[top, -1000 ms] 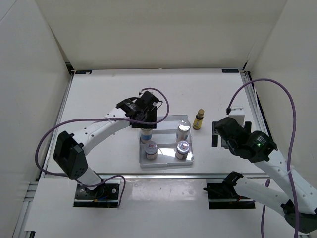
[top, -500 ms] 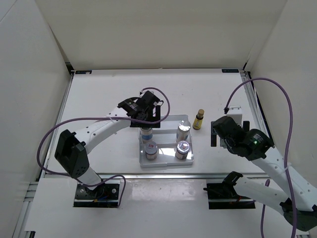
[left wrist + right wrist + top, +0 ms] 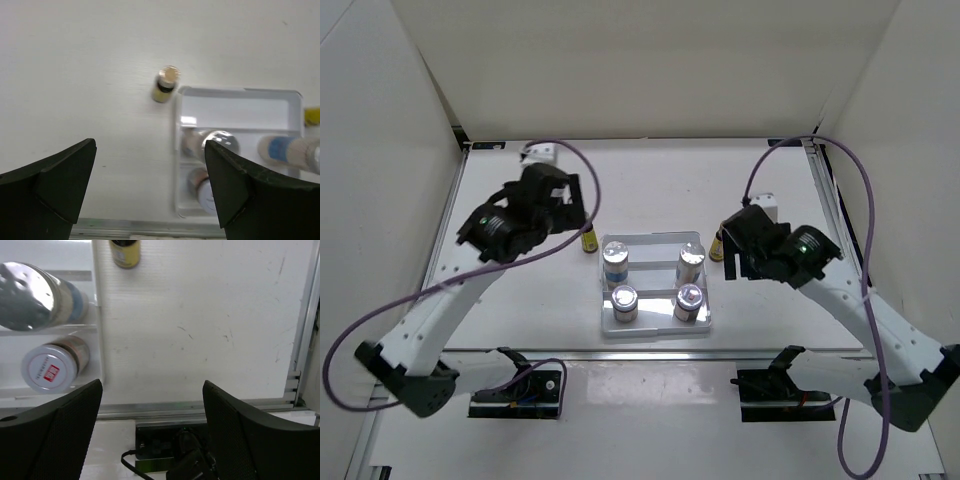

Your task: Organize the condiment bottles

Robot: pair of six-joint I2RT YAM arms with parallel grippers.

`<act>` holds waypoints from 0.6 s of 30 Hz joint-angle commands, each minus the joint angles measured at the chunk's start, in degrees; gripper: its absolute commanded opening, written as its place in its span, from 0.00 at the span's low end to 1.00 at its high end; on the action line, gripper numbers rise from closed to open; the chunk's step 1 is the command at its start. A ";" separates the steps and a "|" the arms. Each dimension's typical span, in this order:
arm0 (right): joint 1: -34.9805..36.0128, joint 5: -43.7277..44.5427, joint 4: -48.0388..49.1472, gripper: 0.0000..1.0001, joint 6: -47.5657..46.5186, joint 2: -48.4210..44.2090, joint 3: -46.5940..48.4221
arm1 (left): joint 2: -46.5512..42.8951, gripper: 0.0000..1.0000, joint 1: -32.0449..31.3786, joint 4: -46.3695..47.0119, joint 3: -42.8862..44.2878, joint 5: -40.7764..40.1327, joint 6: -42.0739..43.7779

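Pincers on both arms stand wide apart, holding and touching nothing. The left pincer (image 3: 150,145) hangs above the counter (image 3: 770,190) with the left dark bottle (image 3: 166,85) ahead of it. The right pincer (image 3: 152,384) hangs over the stretch between the tray (image 3: 655,240) and the counter's right edge. Four white bottles (image 3: 615,262) stand upright, two by two, inside the tray, which sits mid-counter toward the near edge. Both slim dark ones are outside it: the left dark bottle just beside the tray on the side facing the counter's left edge, the right dark bottle (image 3: 125,251) just beside it on the right-edge side. The step in hand looks like fetching these two, and the tray's bare far strip seems meant for them. Next, an arm would need to descend over its nearer bottle, centre it between the fingers and close gently, since such narrow bottles likely tip easily.
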 commanded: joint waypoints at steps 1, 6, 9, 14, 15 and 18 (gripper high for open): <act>-1.05 -4.32 3.51 0.83 -3.47 4.52 6.13 | -4.99 1.00 2.71 -1.05 -5.87 -12.36 2.76; -8.34 -12.39 7.02 0.74 -7.69 11.89 12.55 | -8.07 1.00 3.85 3.97 -17.83 -14.92 3.29; -11.95 -16.71 8.69 0.65 -9.71 15.68 15.36 | -8.60 1.00 4.55 5.82 -18.36 -14.39 3.98; -17.04 -23.12 11.07 0.61 -10.24 21.83 17.13 | -8.60 1.00 11.58 10.39 -19.50 -3.00 6.80; -17.66 -23.83 11.59 0.61 -10.24 22.63 17.13 | -8.60 1.00 12.64 11.09 -19.51 -1.75 6.80; -18.98 -24.54 12.13 0.63 -10.24 25.27 17.13 | -8.60 1.00 13.35 11.10 -20.03 -1.03 6.80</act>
